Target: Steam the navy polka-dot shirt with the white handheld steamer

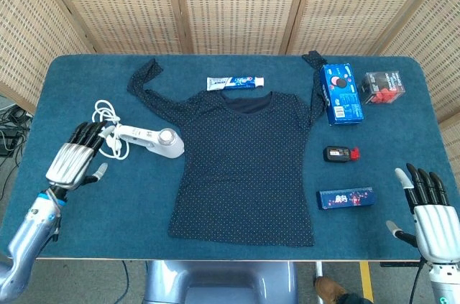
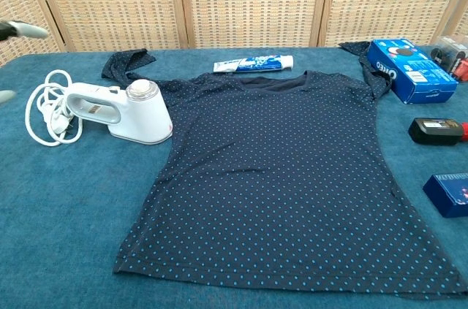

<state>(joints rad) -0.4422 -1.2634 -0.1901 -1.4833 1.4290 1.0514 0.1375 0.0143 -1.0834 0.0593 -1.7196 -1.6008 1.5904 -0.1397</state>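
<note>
Shirt (image 1: 244, 160) lay flat, unsteamed; steamer (image 1: 151, 139) at its nine o'clock, ungrasped; left hand (image 1: 72, 162) beside it, fingers spread, empty; right hand (image 1: 431, 207) likewise, at four o'clock

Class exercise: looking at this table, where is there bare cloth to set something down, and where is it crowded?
Bare cloth lies along the near edge of the table, between the left hand and the shirt, and at the far left corner behind the steamer. The right side is crowded: cookie box, black device, flat blue box.
</note>
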